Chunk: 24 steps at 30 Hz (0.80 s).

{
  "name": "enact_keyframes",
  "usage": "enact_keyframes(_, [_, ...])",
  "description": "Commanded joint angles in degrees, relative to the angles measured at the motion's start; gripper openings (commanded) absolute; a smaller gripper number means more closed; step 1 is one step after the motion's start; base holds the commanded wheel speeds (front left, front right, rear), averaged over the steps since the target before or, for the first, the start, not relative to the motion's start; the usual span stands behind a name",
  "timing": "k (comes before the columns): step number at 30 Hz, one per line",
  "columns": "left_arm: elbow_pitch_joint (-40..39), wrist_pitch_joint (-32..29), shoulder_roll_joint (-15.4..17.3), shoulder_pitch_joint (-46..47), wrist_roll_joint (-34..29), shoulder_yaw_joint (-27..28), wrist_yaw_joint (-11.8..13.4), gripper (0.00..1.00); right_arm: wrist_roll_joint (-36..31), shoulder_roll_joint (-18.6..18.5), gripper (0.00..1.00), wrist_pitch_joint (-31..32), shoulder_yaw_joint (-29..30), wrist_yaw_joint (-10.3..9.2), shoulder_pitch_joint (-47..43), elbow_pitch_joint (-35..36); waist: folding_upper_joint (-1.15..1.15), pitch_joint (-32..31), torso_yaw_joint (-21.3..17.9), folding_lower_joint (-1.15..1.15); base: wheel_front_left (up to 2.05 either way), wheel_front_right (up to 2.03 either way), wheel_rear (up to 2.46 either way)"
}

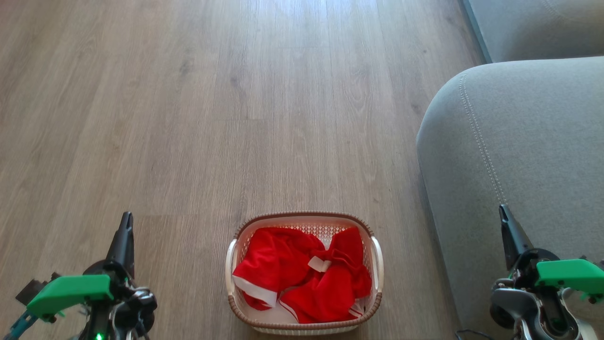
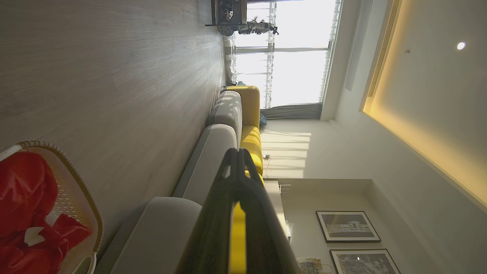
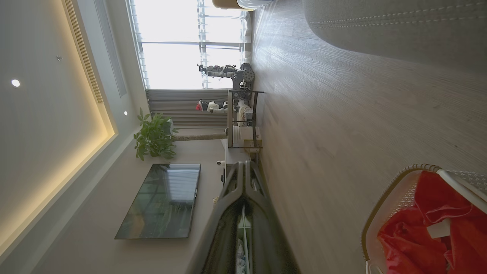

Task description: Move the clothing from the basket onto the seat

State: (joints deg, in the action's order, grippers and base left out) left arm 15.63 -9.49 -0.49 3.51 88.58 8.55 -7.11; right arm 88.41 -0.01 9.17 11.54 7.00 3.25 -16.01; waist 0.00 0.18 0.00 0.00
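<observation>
Bright red clothing [image 1: 302,274] with white striped trim lies crumpled inside the white perforated basket [image 1: 376,255], which stands on the wood floor low in the head view. The grey seat [image 1: 519,141] rises to the basket's right, with a double stitched seam. My left gripper [image 1: 125,221] is shut and empty, left of the basket and apart from it. My right gripper [image 1: 504,211] is shut and empty over the seat's front edge. The left wrist view shows the clothing [image 2: 23,205] and basket [image 2: 81,213] at lower left; the right wrist view has the clothing [image 3: 437,224] and basket [image 3: 384,201] at lower right.
Wood plank floor [image 1: 212,118] spreads ahead and to the left. A second grey cushion [image 1: 533,26] sits at the far right. Further off are a yellow sofa section [image 2: 251,125], a wall television [image 3: 159,199], a potted plant [image 3: 154,137] and a metal rack [image 3: 241,118].
</observation>
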Motion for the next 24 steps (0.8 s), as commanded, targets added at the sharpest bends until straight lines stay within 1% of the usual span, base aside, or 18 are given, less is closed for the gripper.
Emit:
enact_keyframes(1, [-1.6, -0.1, 0.5, 3.1, 0.3, 1.9, -0.4, 0.0, 0.4, 0.0, 0.0, 0.4, -1.1, 0.48, 3.4, 2.0, 0.0, 0.0, 0.0, 0.0, 0.0, 0.0, 0.0])
enact_keyframes(24, [-1.6, -0.1, 0.5, 3.1, 0.3, 1.9, -0.4, 0.0, 0.4, 0.0, 0.0, 0.4, -1.1, 0.48, 3.4, 2.0, 0.0, 0.0, 0.0, 0.0, 0.0, 0.0, 0.0])
